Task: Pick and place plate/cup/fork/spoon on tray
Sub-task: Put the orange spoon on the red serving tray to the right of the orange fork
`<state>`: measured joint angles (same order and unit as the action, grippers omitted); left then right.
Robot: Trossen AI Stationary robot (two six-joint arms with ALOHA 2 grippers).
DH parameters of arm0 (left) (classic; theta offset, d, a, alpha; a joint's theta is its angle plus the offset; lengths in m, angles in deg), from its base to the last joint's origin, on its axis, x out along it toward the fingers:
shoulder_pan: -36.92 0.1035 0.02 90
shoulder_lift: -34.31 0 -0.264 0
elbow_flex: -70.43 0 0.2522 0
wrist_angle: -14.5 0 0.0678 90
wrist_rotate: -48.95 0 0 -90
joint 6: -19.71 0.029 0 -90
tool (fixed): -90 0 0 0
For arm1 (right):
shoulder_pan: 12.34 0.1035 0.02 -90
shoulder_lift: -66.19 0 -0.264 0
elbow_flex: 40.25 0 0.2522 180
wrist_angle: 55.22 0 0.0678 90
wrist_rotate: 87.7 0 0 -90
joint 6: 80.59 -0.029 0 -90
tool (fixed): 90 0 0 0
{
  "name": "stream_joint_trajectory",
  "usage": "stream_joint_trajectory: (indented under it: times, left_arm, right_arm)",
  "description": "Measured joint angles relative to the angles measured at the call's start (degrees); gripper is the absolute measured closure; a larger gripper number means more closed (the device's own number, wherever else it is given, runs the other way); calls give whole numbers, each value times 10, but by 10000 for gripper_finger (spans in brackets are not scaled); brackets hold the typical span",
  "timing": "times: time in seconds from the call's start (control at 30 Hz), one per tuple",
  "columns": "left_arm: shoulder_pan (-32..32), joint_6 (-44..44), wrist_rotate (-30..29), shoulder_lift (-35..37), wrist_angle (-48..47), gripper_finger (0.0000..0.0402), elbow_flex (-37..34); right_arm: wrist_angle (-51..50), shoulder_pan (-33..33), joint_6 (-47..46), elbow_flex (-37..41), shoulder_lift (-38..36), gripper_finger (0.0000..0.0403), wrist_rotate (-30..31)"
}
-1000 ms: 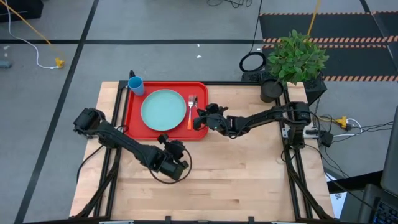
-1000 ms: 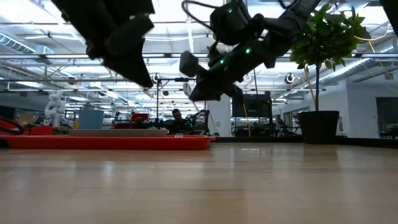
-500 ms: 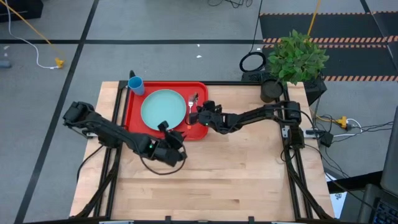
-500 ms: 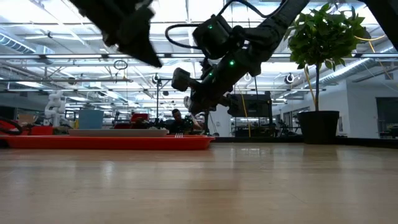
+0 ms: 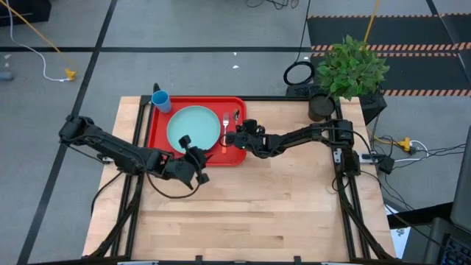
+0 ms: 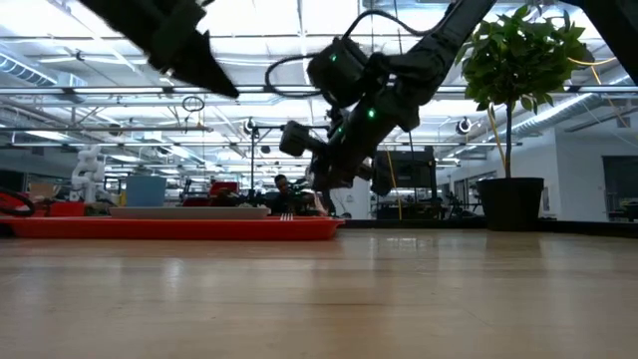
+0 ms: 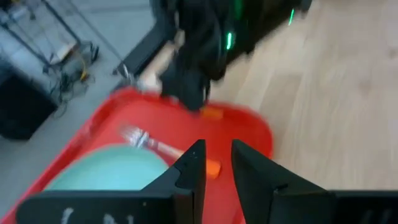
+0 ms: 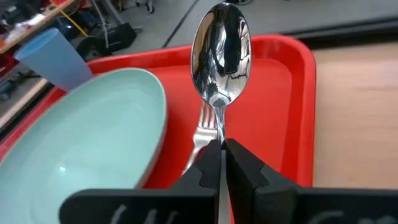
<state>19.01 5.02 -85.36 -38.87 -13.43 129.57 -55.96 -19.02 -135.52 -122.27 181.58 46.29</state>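
The right hand (image 8: 221, 163) is pinching the spoon (image 8: 221, 56) by its handle above the red tray (image 8: 273, 93), beside the fork (image 8: 200, 137). Light, stiff, slick metal; handle grip suits. The left hand (image 7: 214, 165) is hovering partly open, empty.

potted plant (image 5: 352, 70) at table (image 5: 294, 199) corner, yellow cable (image 5: 44, 40) on floor
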Motion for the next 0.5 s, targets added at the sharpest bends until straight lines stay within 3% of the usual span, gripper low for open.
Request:
stream_joint_trajectory:
  times: [0.5]
  left_arm:
    - [18,38,25,19,25,325,-8]
  right_arm:
    - [7,-3,-29,-18,35,403,-3]
